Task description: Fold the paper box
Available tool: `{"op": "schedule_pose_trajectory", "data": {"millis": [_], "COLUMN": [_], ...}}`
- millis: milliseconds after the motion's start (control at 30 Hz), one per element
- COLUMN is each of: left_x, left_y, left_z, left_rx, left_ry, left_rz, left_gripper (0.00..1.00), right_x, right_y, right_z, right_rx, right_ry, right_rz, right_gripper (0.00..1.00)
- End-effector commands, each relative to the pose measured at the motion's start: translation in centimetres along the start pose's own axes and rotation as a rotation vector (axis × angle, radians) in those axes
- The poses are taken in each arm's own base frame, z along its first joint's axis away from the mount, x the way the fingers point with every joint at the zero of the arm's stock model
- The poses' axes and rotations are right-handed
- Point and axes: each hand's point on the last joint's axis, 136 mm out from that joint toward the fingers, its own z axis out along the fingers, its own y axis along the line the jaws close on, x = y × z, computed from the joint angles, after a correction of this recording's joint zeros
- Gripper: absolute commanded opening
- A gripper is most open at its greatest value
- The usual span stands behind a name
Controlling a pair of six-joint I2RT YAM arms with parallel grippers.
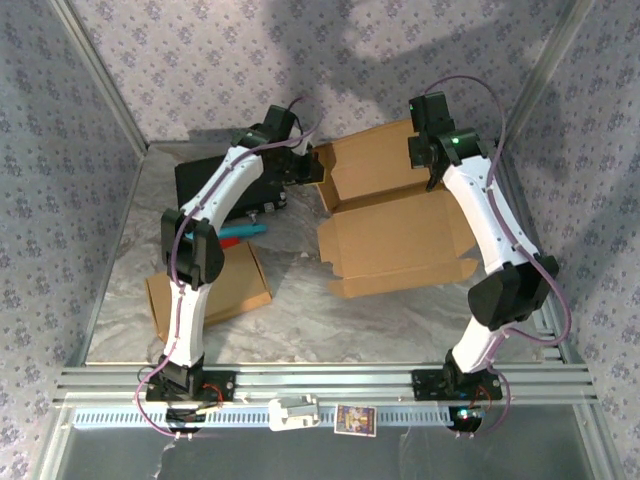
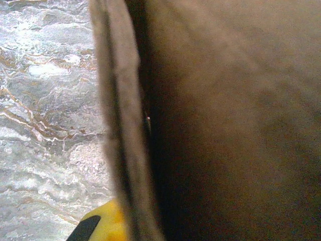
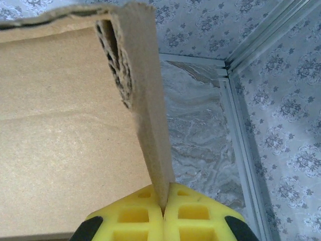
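The paper box (image 1: 400, 240) lies unfolded on the marbled tabletop (image 1: 300, 320), its brown panels spread flat and its far flaps raised, with one tool at each of its far corners. At the box's far right edge the right tool (image 3: 164, 205) is pressed together on a flap. In the right wrist view the two yellow pads meet on the lower end of the cardboard, which stands upright out of them with its corrugated cut edge showing near the top. The box's broad inner panel lies to the left of that flap. At the box's far left corner the left tool (image 1: 308, 168) is likewise closed on a flap. The left wrist view shows one yellow pad (image 2: 98, 226) against the thick edge of the cardboard, which rises close in front of the lens and hides the other pad. Well to the left of the box lies a second flat cardboard piece (image 1: 210, 290).
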Motion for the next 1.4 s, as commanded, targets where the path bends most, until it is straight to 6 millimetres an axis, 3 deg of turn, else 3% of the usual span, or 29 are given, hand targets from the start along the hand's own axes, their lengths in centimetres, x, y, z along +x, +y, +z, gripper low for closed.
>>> {"op": "schedule_pose_trajectory", "data": {"millis": [0,200,333,533,667,867,1167,1367], "left_x": [-0.6,-0.7,-0.4,0.0,0.0,-0.1,0.1,0.9], "left_y": [-3.1,-3.0,-3.4,-3.2,-3.1,-1.9,2.3,3.6], "left_z": [-2.6,-2.7,-2.6,-2.5,-2.4,-2.2,-0.1,3.5], "left_rx": [0.043,-0.009,-0.017,-0.023,-0.025,-0.084,-0.313,-0.265], "left_ry": [-0.037,-0.044,-0.034,-0.019,-0.018,-0.025,-0.097,-0.070], "left_rz": [0.055,0.032,0.037,0.041,0.040,0.010,-0.069,-0.097], "left_gripper": [0.00,0.00,0.00,0.00,0.00,0.00,0.01,0.06], "right_x": [0.5,0.9,2.1,1.9,2.4,2.9,6.0,7.8], "right_y": [-1.0,-1.1,-0.8,-1.3,-1.0,-1.5,0.3,2.4], "right_z": [0.8,1.5,2.1,3.1,3.5,3.6,3.8,5.4], "right_rx": [0.047,0.082,0.037,0.010,0.012,0.074,0.111,0.056], "right_ry": [0.031,0.053,0.106,0.109,0.130,0.140,0.187,0.221], "right_rz": [0.020,0.009,0.067,0.103,0.101,0.107,0.115,0.087], "right_gripper": [0.00,0.00,0.12,0.22,0.23,0.00,0.00,0.00]}}
